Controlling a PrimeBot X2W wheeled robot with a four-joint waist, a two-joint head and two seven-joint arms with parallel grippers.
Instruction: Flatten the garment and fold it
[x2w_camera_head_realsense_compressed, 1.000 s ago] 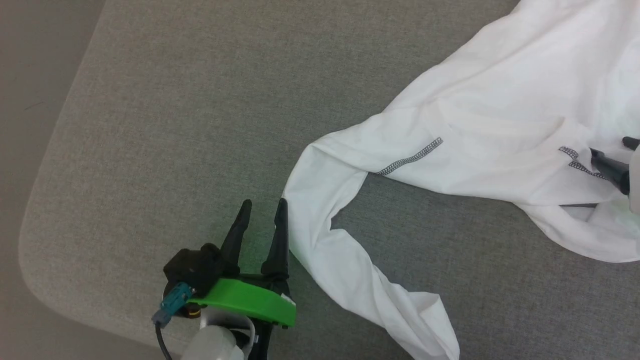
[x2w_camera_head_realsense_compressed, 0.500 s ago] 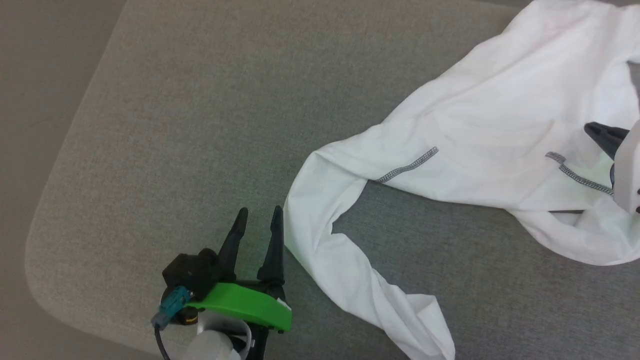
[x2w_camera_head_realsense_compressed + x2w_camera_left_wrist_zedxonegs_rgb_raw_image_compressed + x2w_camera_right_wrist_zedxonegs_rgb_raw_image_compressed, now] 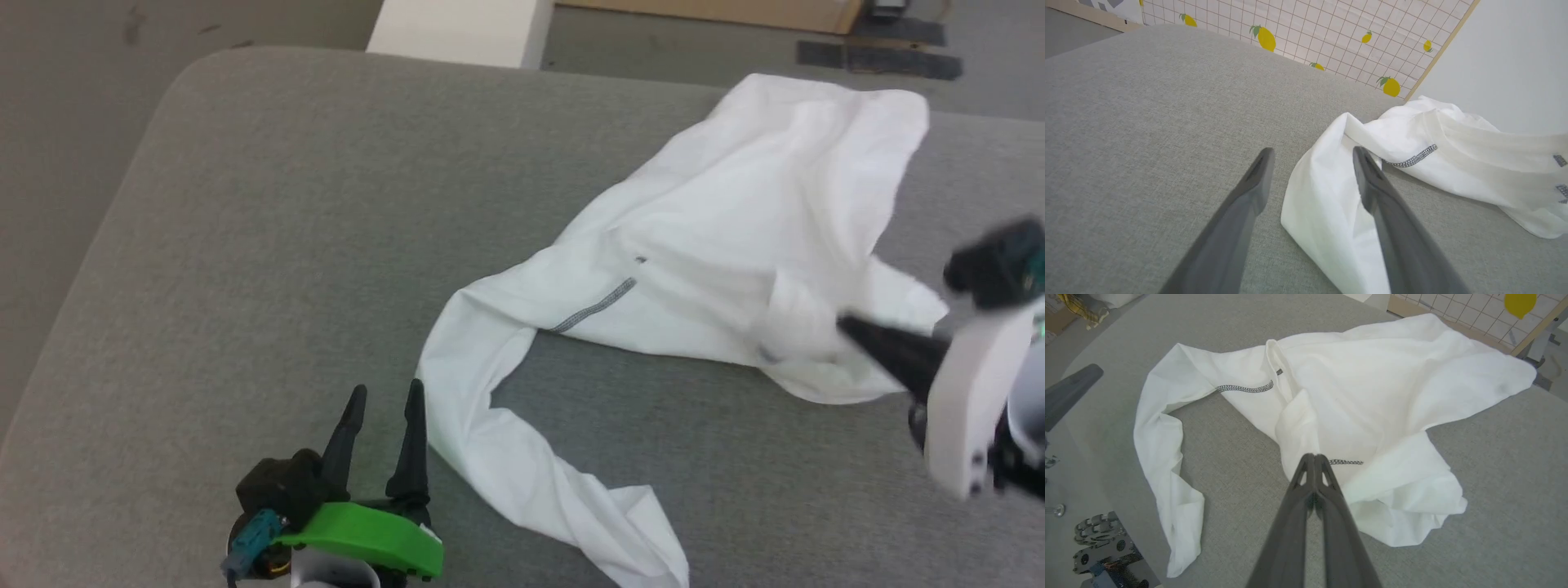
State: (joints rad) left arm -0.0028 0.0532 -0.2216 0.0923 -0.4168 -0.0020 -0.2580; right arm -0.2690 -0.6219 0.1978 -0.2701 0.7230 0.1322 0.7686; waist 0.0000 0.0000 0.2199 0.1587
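The right gripper [image 3: 1314,456] has its two long, dark, tapering fingers pressed flat together. Their tips meet on a raised fold of the garment [image 3: 759,204], and the thin cloth appears pinched between them. In the head view this gripper is blurred; a smooth white shell [image 3: 967,400] sits behind its fingers.

The left gripper [image 3: 385,389] is released, its matt dark fingers spread in a narrow V above a glossy green bracket [image 3: 359,535]. It holds nothing. In the left wrist view one bend of the sleeve [image 3: 1327,204] lies on the surface between the fingers and passes under one of them. Whether finger and cloth touch cannot be told.

The garment is a white, thin, slightly creased long-sleeved shirt. It lies loosely spread on a grey padded surface [image 3: 286,204], toward the robot's right and far side. Its body forms an uneven, rumpled shape with folded-over edges. The sleeve runs out from it toward the left gripper, bends sharply, then trails toward the near edge and ends in a crumpled cuff. Short lines of dark grey stitching [image 3: 1245,388] mark the seams, one by the sleeve join and one just beside the right fingertips.

The padded surface has a fine woven texture and a rounded corner. Beyond its far edge stands a white box [image 3: 457,28] with flat, plain faces; what it holds cannot be told. A pale grid-patterned panel [image 3: 1331,32] printed with yellow lemons stands behind.
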